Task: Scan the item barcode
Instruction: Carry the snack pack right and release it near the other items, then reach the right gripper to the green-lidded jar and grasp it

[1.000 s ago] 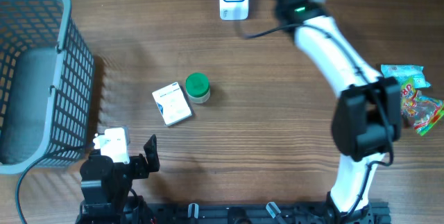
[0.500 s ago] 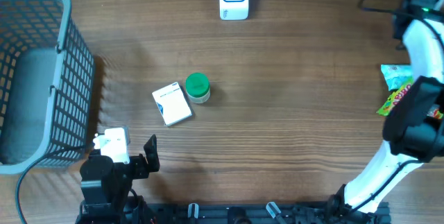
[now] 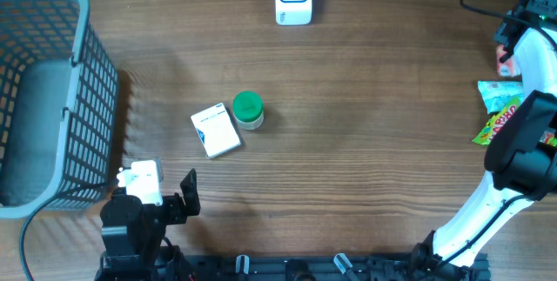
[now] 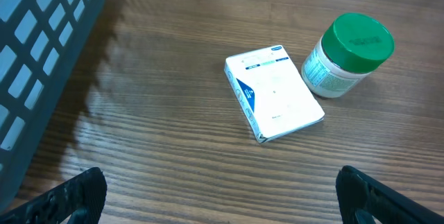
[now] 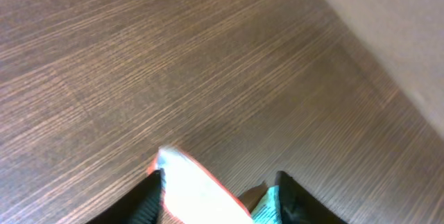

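Right wrist view is blurred. Packet (image 5: 198, 193) is cut off by the frame's bottom edge, print unreadable. White face, red edge. It sits between the right gripper (image 5: 218, 182) fingers, at the far right of the table (image 3: 374, 142). Long axis: cannot tell. Gripped or released: cannot tell. Left gripper (image 4: 222, 200) is spread wide, empty.

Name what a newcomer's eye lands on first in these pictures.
The green-lidded jar stands out mid-table, right next to a white box. The big grey basket fills the left edge. Bright snack packets lie at the far right, where the right arm stretches over them.
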{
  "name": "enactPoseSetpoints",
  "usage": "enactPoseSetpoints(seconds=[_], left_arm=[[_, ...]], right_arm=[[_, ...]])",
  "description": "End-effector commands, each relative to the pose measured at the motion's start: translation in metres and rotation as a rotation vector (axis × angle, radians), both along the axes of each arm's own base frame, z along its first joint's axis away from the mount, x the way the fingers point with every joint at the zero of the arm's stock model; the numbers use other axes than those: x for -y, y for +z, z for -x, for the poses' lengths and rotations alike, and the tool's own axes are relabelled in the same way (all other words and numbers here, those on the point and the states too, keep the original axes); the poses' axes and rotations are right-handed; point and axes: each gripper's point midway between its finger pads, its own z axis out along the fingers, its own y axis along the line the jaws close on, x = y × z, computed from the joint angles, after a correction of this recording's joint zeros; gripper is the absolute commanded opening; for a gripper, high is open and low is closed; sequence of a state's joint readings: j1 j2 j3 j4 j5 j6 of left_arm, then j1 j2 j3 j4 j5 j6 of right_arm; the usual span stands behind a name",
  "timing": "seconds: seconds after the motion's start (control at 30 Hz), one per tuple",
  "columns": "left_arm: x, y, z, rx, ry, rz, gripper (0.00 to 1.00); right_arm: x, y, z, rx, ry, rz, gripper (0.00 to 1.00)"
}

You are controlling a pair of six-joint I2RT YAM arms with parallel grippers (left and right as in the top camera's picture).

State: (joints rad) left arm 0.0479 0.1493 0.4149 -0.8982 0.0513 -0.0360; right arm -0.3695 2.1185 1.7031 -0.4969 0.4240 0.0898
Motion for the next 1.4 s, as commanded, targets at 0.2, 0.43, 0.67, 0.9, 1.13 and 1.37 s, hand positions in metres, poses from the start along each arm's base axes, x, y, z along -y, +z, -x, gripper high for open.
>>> enactPoseSetpoints(seconds=[0.2, 0.43, 0.67, 0.9, 1.13, 1.37], left_arm=[[0.001, -0.001, 0.000, 0.003, -0.008, 0.003, 1.00], [0.001, -0.001, 0.000, 0.003, -0.008, 0.003, 1.00], [0.001, -0.001, 0.000, 0.003, -0.008, 0.003, 1.00], [0.001, -0.001, 0.000, 0.003, -0.008, 0.003, 1.00], [0.001, -0.001, 0.000, 0.003, -0.008, 0.003, 1.00], [0.001, -0.001, 0.000, 0.003, -0.008, 0.003, 1.00]], right_arm=[[-0.145, 0.075, -0.004, 0.133, 0.382, -0.376, 1.00], [-0.376, 0.100, 0.069, -0.028, 0.871, -1.207, 1.00], [-0.484, 0.085, 0.128, -0.373, 0.334, -1.409, 1.00], [-0.526, 0.052, 0.150, -0.296, -0.219, -1.190, 1.00], [-0.582, 0.014, 0.156, -0.245, -0.379, -1.168, 0.99], [-0.611, -0.040, 0.149, -0.333, -0.402, -1.192, 1.00]])
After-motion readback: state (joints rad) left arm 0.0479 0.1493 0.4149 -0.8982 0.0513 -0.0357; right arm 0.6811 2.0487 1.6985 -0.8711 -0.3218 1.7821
